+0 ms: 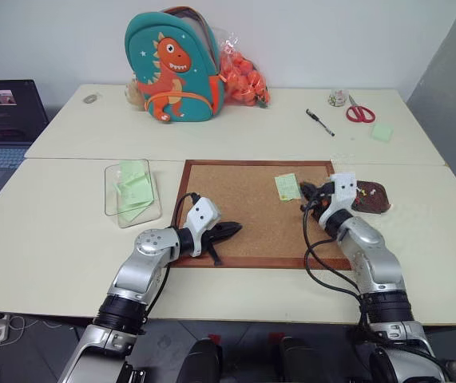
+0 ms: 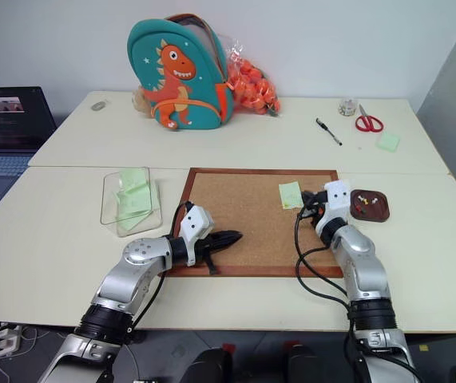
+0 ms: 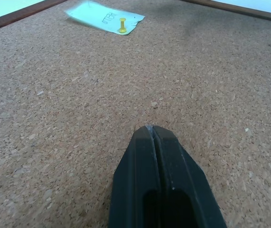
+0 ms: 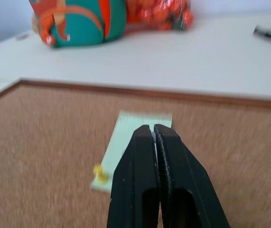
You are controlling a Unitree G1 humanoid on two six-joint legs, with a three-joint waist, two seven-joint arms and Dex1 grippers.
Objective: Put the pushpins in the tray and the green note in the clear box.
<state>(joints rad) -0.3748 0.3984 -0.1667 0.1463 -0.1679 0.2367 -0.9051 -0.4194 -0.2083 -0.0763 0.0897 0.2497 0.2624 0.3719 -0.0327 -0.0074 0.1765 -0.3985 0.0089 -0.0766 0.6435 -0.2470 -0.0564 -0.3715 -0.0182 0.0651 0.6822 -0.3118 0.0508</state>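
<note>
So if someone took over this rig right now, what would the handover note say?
Left tool: shut, empty, low over the cork board.
Right tool: shut, nothing seen in it, just beside the green note.
Green note: on the board near its far right corner, one yellow pushpin stuck in it.
Tray: on the table right of the board, a few pushpins already inside.
Clear box: left of the board, green notes already inside.
Left to do: pull the yellow pin, drop it in the tray, move the note to the box.
</note>
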